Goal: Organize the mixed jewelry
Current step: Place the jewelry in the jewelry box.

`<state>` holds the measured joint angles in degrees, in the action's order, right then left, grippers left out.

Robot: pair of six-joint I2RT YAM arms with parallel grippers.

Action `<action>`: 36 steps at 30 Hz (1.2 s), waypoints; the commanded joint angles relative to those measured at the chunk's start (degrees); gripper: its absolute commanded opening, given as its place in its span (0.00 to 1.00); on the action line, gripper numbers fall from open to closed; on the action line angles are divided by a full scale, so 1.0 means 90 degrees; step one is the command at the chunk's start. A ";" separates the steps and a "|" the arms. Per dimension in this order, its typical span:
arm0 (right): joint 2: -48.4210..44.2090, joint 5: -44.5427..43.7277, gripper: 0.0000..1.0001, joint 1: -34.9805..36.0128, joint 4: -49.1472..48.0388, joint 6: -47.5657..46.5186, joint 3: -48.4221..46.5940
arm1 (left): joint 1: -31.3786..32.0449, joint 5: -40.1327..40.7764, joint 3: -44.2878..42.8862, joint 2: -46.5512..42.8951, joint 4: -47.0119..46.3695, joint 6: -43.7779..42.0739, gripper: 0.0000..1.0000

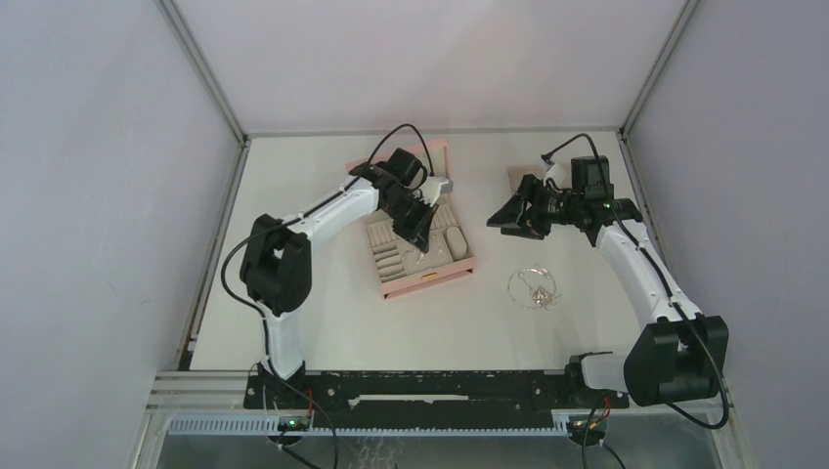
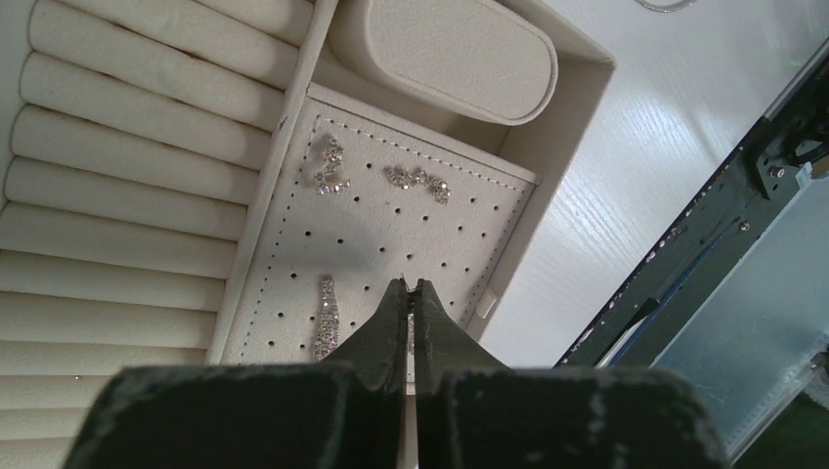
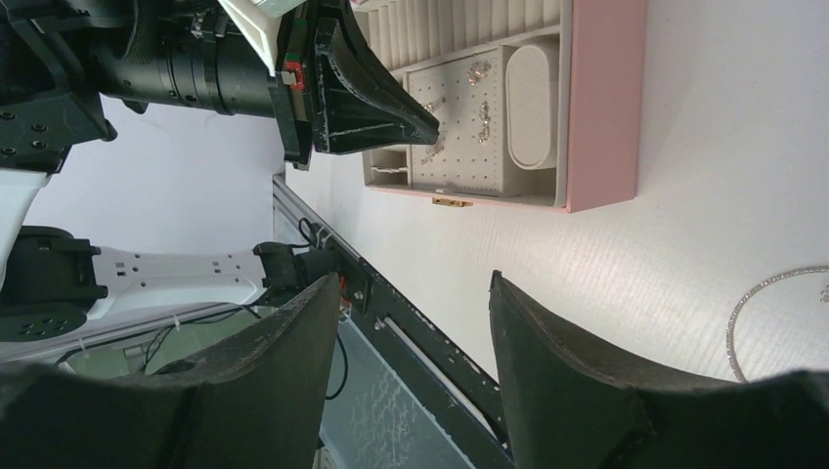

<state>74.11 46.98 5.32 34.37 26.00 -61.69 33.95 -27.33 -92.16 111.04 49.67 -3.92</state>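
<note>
Your left pincer point(image 2: 410, 284) pinched shut, tips over the holed panel point(image 2: 391, 234) of the box point(image 3: 601, 98), earrings point(image 2: 332, 166) on that panel ahead of and beside the tips, your right pincer point(image 3: 413, 285) gaping wide, empty, necklace point(image 1: 533, 286) on the surface point(image 1: 391, 332) near it, not touching.

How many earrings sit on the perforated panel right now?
3 earrings on the perforated panel: one upper left, one upper middle, one low, beside the left gripper. Its shut fingers may hide another.
</note>
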 commanded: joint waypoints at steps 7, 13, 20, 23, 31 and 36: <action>0.0085 0.0012 0.66 -0.0023 -0.0127 -0.0145 -0.0314 | -0.0028 -0.0090 -0.0512 0.0194 0.0227 0.0159 0.00; 0.0135 0.0033 0.66 -0.0024 -0.0154 -0.0144 -0.0321 | -0.0031 -0.0122 -0.0598 0.0309 0.0229 0.0201 0.00; 0.0169 0.0053 0.66 -0.0020 -0.0195 -0.0134 -0.0320 | -0.0038 -0.0093 -0.0733 0.0451 0.0273 0.0199 0.00; 0.0202 0.0061 0.66 -0.0022 -0.0191 -0.0129 -0.0314 | -0.0033 -0.0116 -0.0729 0.0492 0.0293 0.0209 0.00; 0.0275 0.0082 0.66 -0.0024 -0.0219 -0.0115 -0.0323 | -0.0086 -0.0014 -0.0697 0.0518 0.0290 0.0231 0.00; 0.0329 0.0109 0.66 -0.0024 -0.0271 -0.0107 -0.0317 | -0.0132 -0.0030 -0.0663 0.0458 0.0309 0.0226 0.00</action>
<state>76.64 47.07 5.32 34.13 25.87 -61.69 33.52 -27.38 -96.53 115.37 51.94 -2.46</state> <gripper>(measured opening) 0.661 0.012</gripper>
